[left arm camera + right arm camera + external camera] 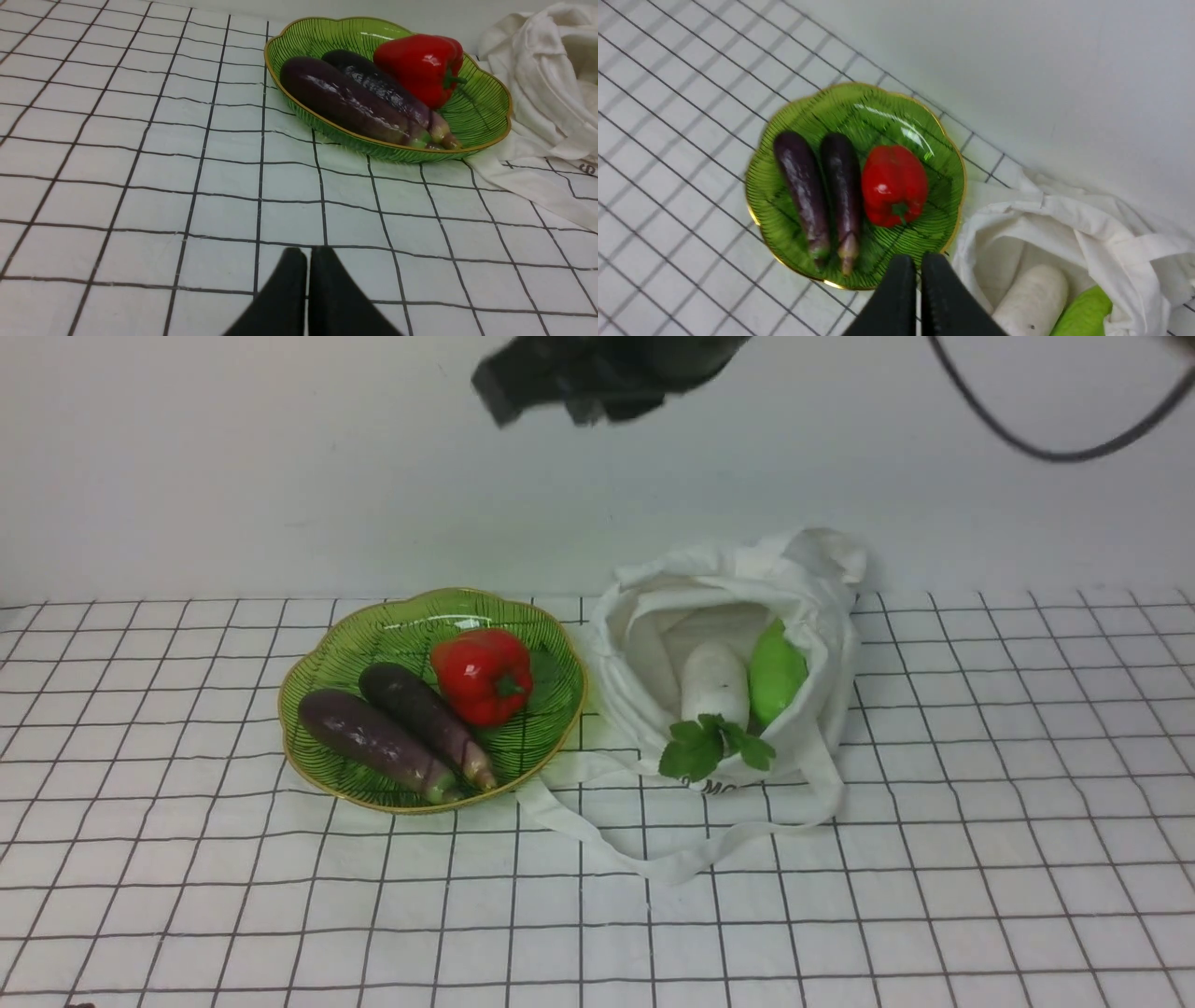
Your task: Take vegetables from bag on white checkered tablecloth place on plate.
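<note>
The green plate [551, 658] on the white checkered tablecloth [980, 859] holds two purple eggplants [373, 739] [425, 711] and a red bell pepper [483, 674]. The white bag [822, 616] lies open right of it, with a white radish [714, 683] with green leaves and a light green vegetable [777, 674] inside. My right gripper [919, 263] is shut and empty, high over the gap between plate [943, 196] and bag [1064, 219]; its blurred body shows at the front view's top. My left gripper [308, 256] is shut and empty, low over the cloth in front of the plate [486, 116].
The bag's long strap [653, 859] trails forward over the cloth, close to the plate's front edge. A white wall rises behind the table. A dark cable [1046, 439] hangs at the upper right. Bare cloth lies to the left, front and right.
</note>
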Controlling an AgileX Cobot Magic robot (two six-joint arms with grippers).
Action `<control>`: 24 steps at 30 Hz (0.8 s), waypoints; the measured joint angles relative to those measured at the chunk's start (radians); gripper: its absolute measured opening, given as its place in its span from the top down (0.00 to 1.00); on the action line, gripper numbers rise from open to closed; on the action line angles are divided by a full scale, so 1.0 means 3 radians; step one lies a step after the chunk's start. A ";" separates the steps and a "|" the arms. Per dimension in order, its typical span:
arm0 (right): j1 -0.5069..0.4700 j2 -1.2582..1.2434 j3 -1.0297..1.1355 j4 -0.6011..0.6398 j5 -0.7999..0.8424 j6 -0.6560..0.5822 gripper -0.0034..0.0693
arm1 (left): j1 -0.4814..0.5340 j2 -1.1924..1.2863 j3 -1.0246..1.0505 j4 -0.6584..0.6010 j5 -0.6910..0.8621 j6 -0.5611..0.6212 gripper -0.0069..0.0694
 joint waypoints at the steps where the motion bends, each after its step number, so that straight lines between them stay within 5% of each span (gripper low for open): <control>1: 0.0000 -0.0260 0.0025 0.0113 0.0000 -0.0010 0.96 | 0.0000 0.0000 0.0000 0.0000 0.0000 0.0000 0.92; 8: 0.0000 -0.1555 0.0684 0.0306 0.0000 -0.0017 0.97 | 0.0000 0.0000 0.0000 0.0000 0.0000 0.0000 0.92; 12: 0.0000 -0.2577 0.1803 0.0306 -0.0051 -0.0013 0.97 | 0.0000 0.0000 0.0000 0.0000 0.0000 0.0000 0.92; 20: 0.0000 -0.4491 0.4801 0.0315 -0.2206 0.0004 0.97 | 0.0000 0.0000 0.0000 0.0000 0.0000 0.0000 0.92; 24: 0.0000 -0.4851 0.5528 0.0342 -0.2921 0.0062 0.97 | 0.0000 0.0000 0.0000 0.0000 0.0000 0.0000 0.92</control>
